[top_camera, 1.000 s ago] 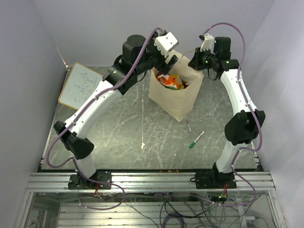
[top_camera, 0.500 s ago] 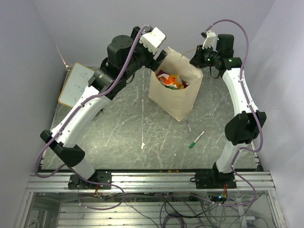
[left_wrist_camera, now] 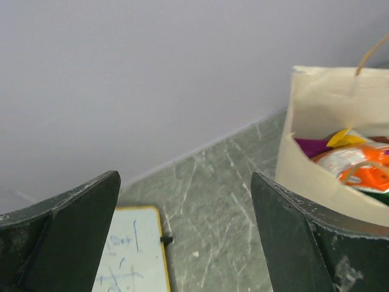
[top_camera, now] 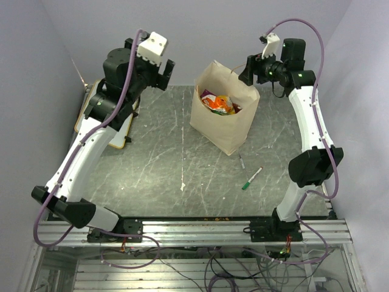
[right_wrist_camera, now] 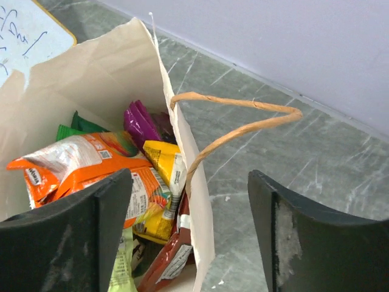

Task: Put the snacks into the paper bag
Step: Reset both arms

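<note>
Top view: paper bag (top_camera: 228,128) far-centre on table (top_camera: 158,170), snacks (top_camera: 217,103) inside. Left gripper (top_camera: 165,72) spread, well left of bag. Right gripper (top_camera: 248,68) at bag's far-right rim. Two marker pens (top_camera: 251,178) near-right.
Left wrist: whiteboard (left_wrist_camera: 137,249) below the gripper.
Right wrist: fingers (right_wrist_camera: 79,243) spread; handle (right_wrist_camera: 243,102) between, untouched.

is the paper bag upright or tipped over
Upright: the paper bag stands on its base, mouth facing up, snacks visible inside.

1. Paper bag (top_camera: 228,131): cream-beige; twisted handle (right_wrist_camera: 243,115) tan.
2. Orange bag (right_wrist_camera: 91,161) with white patch, purple pouch (right_wrist_camera: 141,125), yellow packet (right_wrist_camera: 159,155), green bag (right_wrist_camera: 76,125).
3. Table (top_camera: 152,164): grey-green, white-streaked marble pattern.
4. Whiteboard (left_wrist_camera: 134,255): white, blue scribbles, yellowish frame.
</note>
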Robot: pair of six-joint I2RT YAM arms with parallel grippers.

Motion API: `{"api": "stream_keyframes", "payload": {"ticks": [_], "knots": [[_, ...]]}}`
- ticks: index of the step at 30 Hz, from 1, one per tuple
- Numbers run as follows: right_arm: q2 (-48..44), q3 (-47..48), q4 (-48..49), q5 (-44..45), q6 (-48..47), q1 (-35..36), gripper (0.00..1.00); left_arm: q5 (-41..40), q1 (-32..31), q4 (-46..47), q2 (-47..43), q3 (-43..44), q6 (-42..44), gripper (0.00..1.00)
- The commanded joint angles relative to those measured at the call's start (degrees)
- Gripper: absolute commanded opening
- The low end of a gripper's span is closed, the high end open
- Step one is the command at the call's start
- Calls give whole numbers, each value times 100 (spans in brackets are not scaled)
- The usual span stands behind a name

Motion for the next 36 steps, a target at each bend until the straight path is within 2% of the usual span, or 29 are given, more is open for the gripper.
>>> {"api": "stream_keyframes", "payload": {"ticks": [1,7,13,20,26,36], "knots": [[-526,199,-192,111,-221,-44,81,-153,419,88,-386,-614,-398,99],[-1164,-125,-310,480,-449,-44,99,-272,995,132,-791,-1513,-811,99],[-1843,-912,-299,1206,-516,-46,100,-258,1371,-17,-946,-1902,-1022,99],[-2567,-1813,-443,1829,-546,-50,100,171,1759,-151,-1254,-2209,-1180,99],[-3500,-2829,83,2492,-205,-60,100,277,1838,-108,-1653,-2666,-1127,99],[-3725,-3433,353,2791,-97,-134,100,362,1865,11,-2165,-3071,-1012,99]]}}
